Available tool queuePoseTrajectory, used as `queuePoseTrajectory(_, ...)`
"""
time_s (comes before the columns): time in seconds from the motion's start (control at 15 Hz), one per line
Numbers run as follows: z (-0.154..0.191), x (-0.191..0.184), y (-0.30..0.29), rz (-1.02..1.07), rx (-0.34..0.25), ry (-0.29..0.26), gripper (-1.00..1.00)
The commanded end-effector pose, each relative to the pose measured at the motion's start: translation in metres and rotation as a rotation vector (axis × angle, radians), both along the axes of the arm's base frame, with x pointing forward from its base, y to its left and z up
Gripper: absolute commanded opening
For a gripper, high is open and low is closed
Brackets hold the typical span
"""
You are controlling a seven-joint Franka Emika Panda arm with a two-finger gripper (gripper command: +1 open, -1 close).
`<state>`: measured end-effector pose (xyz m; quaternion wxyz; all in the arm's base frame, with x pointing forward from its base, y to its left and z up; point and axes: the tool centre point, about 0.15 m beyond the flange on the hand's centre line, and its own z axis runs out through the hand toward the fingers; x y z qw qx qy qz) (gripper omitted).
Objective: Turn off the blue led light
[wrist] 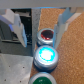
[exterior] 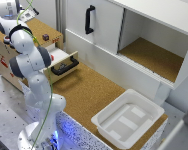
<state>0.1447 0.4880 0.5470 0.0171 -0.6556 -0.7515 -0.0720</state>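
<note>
The white cabinet [exterior: 144,40] with its open compartment is the biggest thing in the exterior view, far from the gripper, and the cork-topped table [exterior: 89,92] runs from it toward the arm. The white Franka arm [exterior: 36,85] bends over the wooden box [exterior: 14,55], whose drawer with a black handle [exterior: 65,66] stands pulled out. A white plastic tray [exterior: 128,117] sits on the table, well apart from the gripper.

In the wrist view the gripper [wrist: 40,27] hangs with its fingers [wrist: 64,22] spread wide apart, holding nothing. Directly below the gap between them stands a row of round lamps on cork. The red-capped lamp [wrist: 47,35] lies nearest the fingertips. Just beyond it, touching rim to rim, is the blue led light [wrist: 45,54], glowing bright cyan inside its silvery rim. A green-capped lamp [wrist: 44,79] shows only partly at the frame edge.
</note>
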Motion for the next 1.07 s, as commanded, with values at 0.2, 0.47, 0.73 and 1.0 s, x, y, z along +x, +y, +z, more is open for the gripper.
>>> queuePoseTrajectory(0.2,-0.013,0.015,0.05,0.054,-0.162,0.043,-1.0)
queuePoseTrajectory(0.47,-0.03,0.008,0.058,0.072,-0.172,0.074,-1.0)
queuePoseTrajectory(0.73,-0.053,0.013,0.056,0.055,-0.159,0.101,-1.0)
queuePoseTrajectory(1.0,-0.069,0.029,0.049,0.041,-0.166,0.107,-1.0)
